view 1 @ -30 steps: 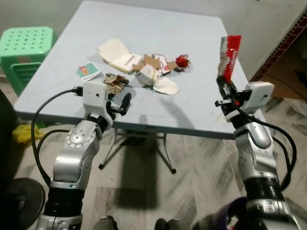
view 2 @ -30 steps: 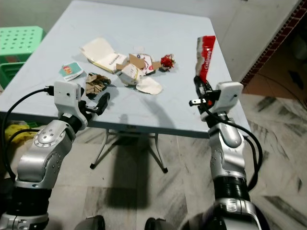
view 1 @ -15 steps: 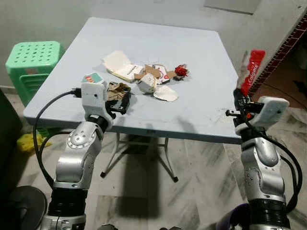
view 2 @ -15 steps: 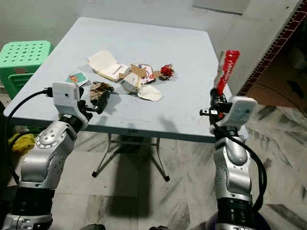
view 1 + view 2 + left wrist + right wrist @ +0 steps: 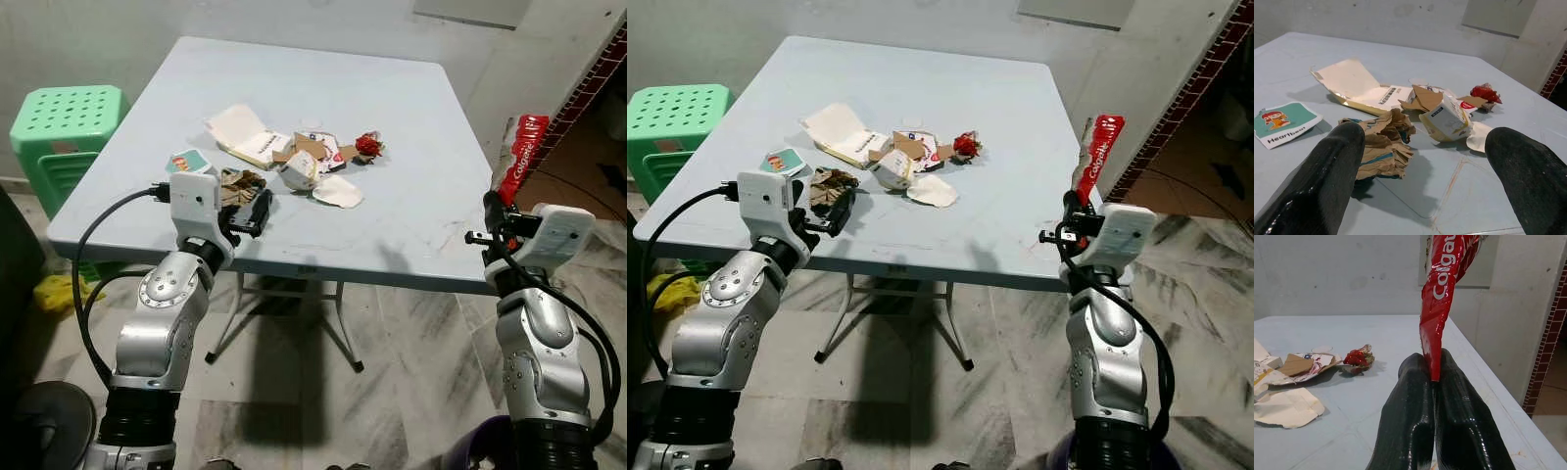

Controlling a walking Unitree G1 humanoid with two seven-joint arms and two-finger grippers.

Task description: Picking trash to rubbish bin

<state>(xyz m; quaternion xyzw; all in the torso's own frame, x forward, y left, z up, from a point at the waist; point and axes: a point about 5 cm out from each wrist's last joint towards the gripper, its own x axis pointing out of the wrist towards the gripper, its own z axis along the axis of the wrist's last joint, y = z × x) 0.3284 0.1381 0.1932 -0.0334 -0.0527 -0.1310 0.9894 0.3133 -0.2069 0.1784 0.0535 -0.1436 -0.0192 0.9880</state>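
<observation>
My right gripper (image 5: 1432, 374) is shut on a red Colgate toothpaste wrapper (image 5: 518, 153), held upright beside the right edge of the pale blue table (image 5: 411, 127). My left gripper (image 5: 257, 212) stands open over the table's near-left part, its fingers (image 5: 1327, 171) on either side of a crumpled brown paper (image 5: 1382, 147). Trash lies mid-table: an opened cream carton (image 5: 240, 134), a small crushed white box (image 5: 1448, 120), brown card scraps (image 5: 312, 148), a white paper piece (image 5: 338, 192), a red crumpled wrapper (image 5: 368, 145) and a teal "Heartbeat" card (image 5: 1281, 123).
A green plastic stool (image 5: 61, 122) stands left of the table. A yellow bag (image 5: 57, 290) lies on the tiled floor beneath the table's left edge. A white wall runs behind; a brick-edged doorway (image 5: 588, 83) opens at the right.
The camera has drawn back from the table. My right gripper with the red wrapper has moved right, from over the table's right edge to just beyond it. My left gripper stays open by the brown paper.
</observation>
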